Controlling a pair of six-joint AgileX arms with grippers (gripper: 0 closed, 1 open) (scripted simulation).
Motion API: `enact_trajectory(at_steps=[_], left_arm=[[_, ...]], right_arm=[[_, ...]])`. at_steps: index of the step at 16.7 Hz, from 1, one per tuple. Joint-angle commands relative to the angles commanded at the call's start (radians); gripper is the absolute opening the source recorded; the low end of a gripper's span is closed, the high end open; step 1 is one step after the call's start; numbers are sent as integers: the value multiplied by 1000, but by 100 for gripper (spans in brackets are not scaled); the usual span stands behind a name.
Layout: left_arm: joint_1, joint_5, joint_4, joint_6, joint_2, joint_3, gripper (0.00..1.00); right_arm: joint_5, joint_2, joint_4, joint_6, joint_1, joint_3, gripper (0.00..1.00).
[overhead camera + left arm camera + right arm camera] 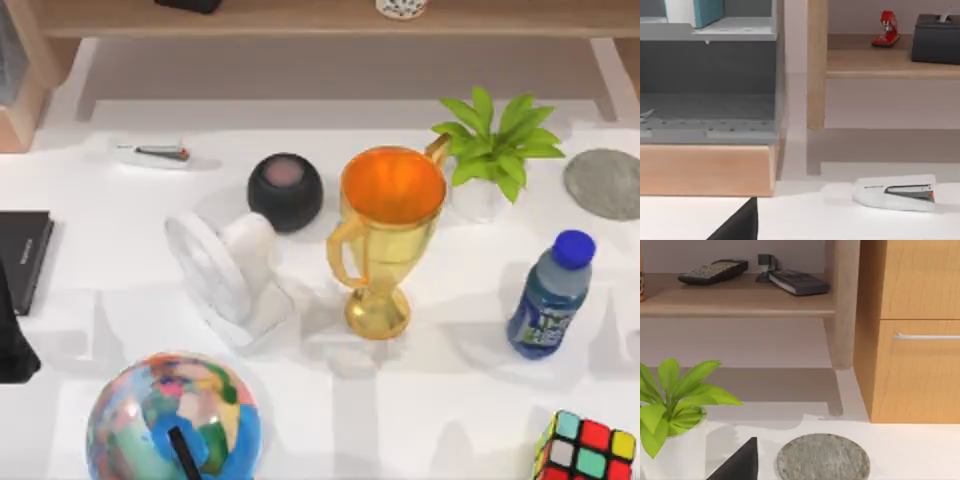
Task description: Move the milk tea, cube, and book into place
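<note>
The milk tea (pixel 401 8) shows its white, black-dotted base on the wooden shelf at the back, right of centre. The cube (pixel 585 448), black-gridded with red, yellow, green and teal squares, lies on the table at the front right corner. The teal-blue book (pixel 707 10), with pale page edges, stands on the upper level of a grey cabinet in the left wrist view. A dark part of my left arm (pixel 12 345) sits at the table's left edge, and a dark wedge of the left gripper (pixel 740 226) shows in its wrist view. The right gripper (pixel 740 462) shows as a dark wedge near the grey coaster.
On the table stand a globe (pixel 175 420), white fan (pixel 230 265), gold trophy (pixel 385 230), black speaker (pixel 285 190), potted plant (pixel 495 150), blue-capped bottle (pixel 552 295), grey coaster (pixel 605 183), white stapler (pixel 150 153) and thin black book (pixel 20 255). A wooden drawer unit (pixel 915 330) stands right.
</note>
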Motion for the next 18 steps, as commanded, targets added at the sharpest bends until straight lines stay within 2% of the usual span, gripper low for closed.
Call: enact_trajectory(at_steps=[4,8,18], left_arm=[[0,0,0,0,0,0,100],[0,0,0,0,0,0,100],[0,0,0,0,0,0,100]], right_arm=[[11,31,16,-1,15,30,100],[78,220,92,-1,85,183,100],[389,1214,401,7,364,819,100]])
